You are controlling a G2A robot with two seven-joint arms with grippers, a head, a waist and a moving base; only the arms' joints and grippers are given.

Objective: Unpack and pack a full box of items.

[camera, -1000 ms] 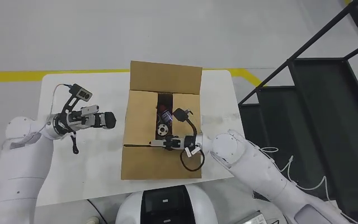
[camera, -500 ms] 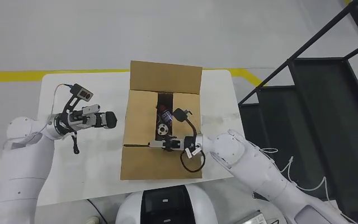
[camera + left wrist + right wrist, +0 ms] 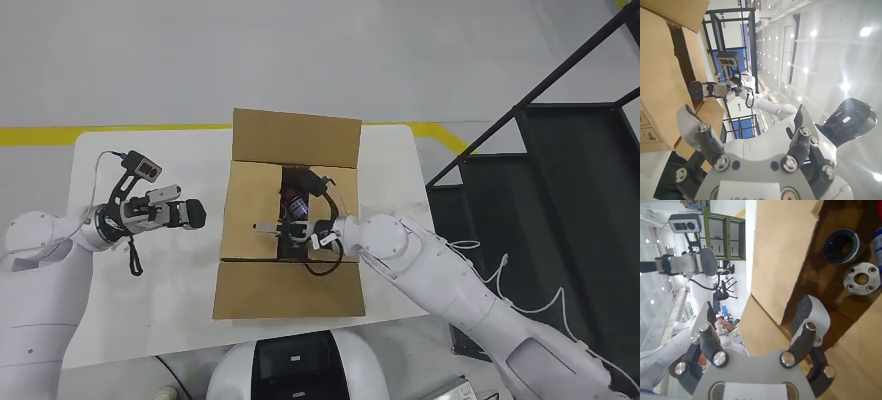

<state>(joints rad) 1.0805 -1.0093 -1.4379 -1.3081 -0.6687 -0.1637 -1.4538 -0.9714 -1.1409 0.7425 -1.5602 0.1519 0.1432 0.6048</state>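
While the cardboard box [image 3: 250, 200] sits in the middle of the white table [image 3: 150, 150] with just a narrow gap between its side flaps, we find the right gripper [image 3: 755, 306] at that opening. Its jaws are spread wide and hold nothing. One finger is inside the box and the other outside, so the side flap [image 3: 776, 266] stands between them.

The left gripper [image 3: 742, 113] hovers over the table near the box's left side, equally wide open and empty.

On the box floor lie a metal flange [image 3: 861, 278] with four bolt holes, a black cylindrical ring [image 3: 841, 246] just beside it, and a blue-labelled bottle [image 3: 878, 247].

We judge the flange stiff, smooth and heavy for its bulk. We would pinch it across the rim, or put one finger through the bore. The ring looks rigid, and its wall offers a grip. The flap is light and should bend at its crease.
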